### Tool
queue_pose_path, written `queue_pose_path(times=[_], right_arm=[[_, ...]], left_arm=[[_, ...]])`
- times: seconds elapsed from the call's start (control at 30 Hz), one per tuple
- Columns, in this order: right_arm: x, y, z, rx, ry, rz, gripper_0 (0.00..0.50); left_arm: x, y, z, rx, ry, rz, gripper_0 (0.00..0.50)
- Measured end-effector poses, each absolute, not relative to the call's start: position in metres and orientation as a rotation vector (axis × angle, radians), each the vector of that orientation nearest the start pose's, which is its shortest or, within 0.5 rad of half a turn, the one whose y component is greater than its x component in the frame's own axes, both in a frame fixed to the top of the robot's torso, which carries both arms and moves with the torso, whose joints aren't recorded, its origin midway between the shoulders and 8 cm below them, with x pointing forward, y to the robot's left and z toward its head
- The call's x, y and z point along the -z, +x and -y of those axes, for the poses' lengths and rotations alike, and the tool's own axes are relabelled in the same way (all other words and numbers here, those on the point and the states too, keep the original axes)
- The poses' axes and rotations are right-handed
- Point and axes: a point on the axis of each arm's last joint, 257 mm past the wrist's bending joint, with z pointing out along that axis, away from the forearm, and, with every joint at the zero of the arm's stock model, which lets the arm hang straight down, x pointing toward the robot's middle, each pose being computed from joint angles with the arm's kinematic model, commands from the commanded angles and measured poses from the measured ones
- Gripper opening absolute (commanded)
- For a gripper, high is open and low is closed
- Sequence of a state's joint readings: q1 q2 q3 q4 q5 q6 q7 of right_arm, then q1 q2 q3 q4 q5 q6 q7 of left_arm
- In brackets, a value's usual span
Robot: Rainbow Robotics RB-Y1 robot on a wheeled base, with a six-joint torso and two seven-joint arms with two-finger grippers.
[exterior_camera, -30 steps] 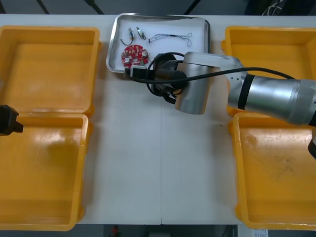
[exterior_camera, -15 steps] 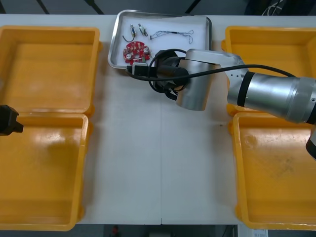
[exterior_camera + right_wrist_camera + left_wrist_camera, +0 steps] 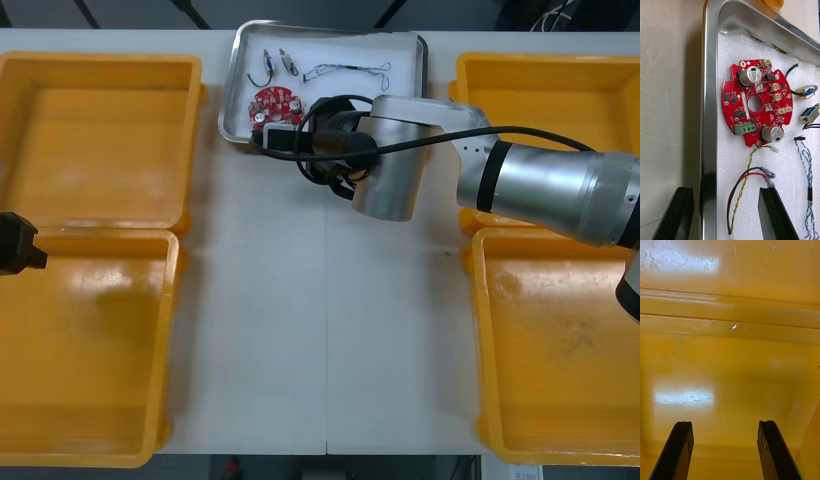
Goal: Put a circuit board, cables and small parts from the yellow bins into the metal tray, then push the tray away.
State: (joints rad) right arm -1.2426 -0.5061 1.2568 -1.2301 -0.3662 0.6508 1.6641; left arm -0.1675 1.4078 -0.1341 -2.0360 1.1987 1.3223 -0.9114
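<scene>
- The right gripper (image 3: 725, 195) straddles the near rim of the tray (image 3: 709, 112) near its middle. Its fingers are wide apart and hold nothing, one outside the rim and one inside over the white lining.
- In the tray lie the board (image 3: 754, 105), a red and yellow cable (image 3: 767, 174) just beside the inner finger, a blue and white cable (image 3: 809, 193) and small parts (image 3: 807, 92).
- The left gripper (image 3: 17, 243) waits well apart from the tray over the bins (image 3: 95, 130), fingers apart and empty.
- Loading looks done, and so does the push, as the gripper has let go of the rim.
- The inner finger may snag the nearby cable and drag it out.
- The tray's far rim looks close to the edge of the table (image 3: 330, 300), so a further push could tip it off.
</scene>
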Motion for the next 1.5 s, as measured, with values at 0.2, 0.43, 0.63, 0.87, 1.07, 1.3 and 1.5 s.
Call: queue_pose_path(times=[0.2,0.43,0.63,0.87,1.07,1.3,1.5], right_arm=[[0.155,0.625,-0.017,0.628,-1.584,-1.448,0.500],[0.149,0.579,-0.027,0.560,-1.617,-1.545,0.500],[0.138,0.543,-0.015,0.518,-1.645,-1.651,0.500],[0.107,0.512,0.014,0.512,-1.611,-1.760,0.500],[0.093,0.494,0.054,0.460,-1.479,-1.906,0.500],[0.085,0.485,0.112,0.413,-1.223,-2.070,0.500],[0.089,0.474,0.165,0.311,-0.912,-2.244,0.500]], left_arm=[[0.178,0.392,-0.392,-0.013,-0.136,-2.721,0.500],[0.178,0.392,-0.392,-0.013,-0.136,-2.721,0.500],[0.178,0.392,-0.392,-0.013,-0.136,-2.721,0.500],[0.178,0.392,-0.392,-0.013,-0.136,-2.721,0.500],[0.178,0.392,-0.392,-0.013,-0.135,-2.721,0.500],[0.178,0.392,-0.392,-0.013,-0.135,-2.721,0.500],[0.178,0.392,-0.392,-0.013,-0.135,-2.721,0.500]])
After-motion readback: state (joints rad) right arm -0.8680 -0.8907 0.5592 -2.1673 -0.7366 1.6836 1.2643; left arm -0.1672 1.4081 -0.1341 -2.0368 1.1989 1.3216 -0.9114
